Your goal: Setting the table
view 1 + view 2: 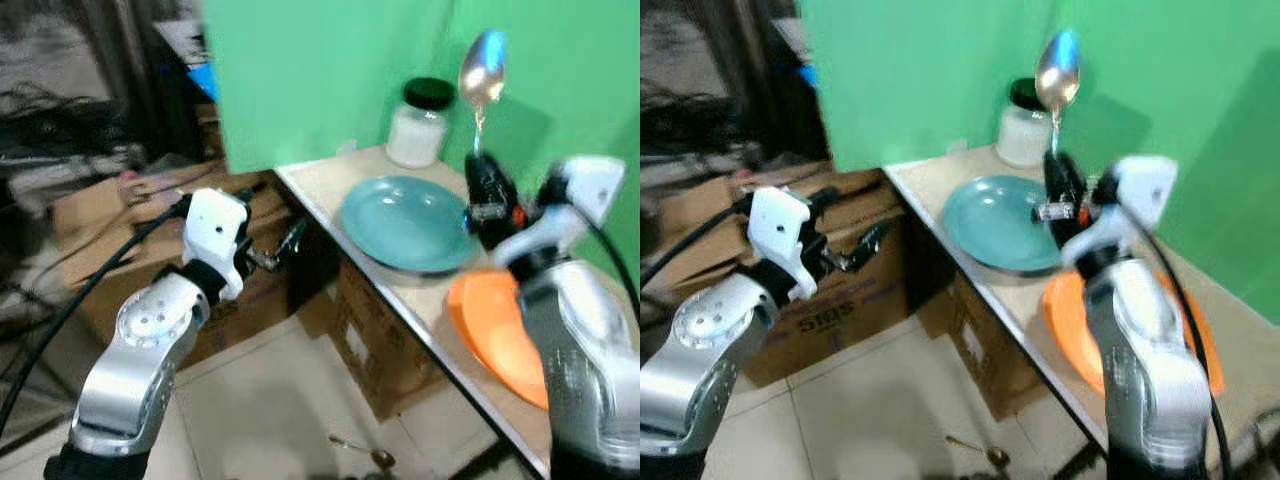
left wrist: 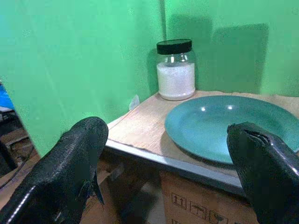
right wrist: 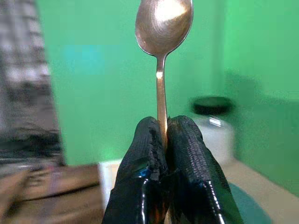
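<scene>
Right wrist view shows the right gripper (image 3: 164,135) with its two black fingers (image 3: 140,154) pressed together on the thin handle of a metal spoon (image 3: 163,28). The spoon stands upright, its bowl at the top and well above the fingertips. In the left eye view the same gripper holds the spoon above the far edge of the teal plate (image 1: 408,222), near the glass jar (image 1: 419,122).

The teal plate lies on the wooden worktop (image 1: 318,180), close to its front edge. The jar has a black lid and white content, and it stands behind the plate, against the green wall (image 1: 300,70). An orange plate (image 1: 500,335) lies on the worktop just beside the teal one, on the side nearer to the robot; the right arm hides part of it.

The left gripper (image 2: 168,154) is off the worktop, over the floor side, and it points toward the worktop edge. Its fingers (image 2: 70,168) are wide apart and hold nothing.

Cardboard boxes (image 1: 830,290) stand on the floor below and beside the worktop. A second spoon (image 1: 368,453) lies on the tiled floor (image 1: 270,400) near the worktop leg.
</scene>
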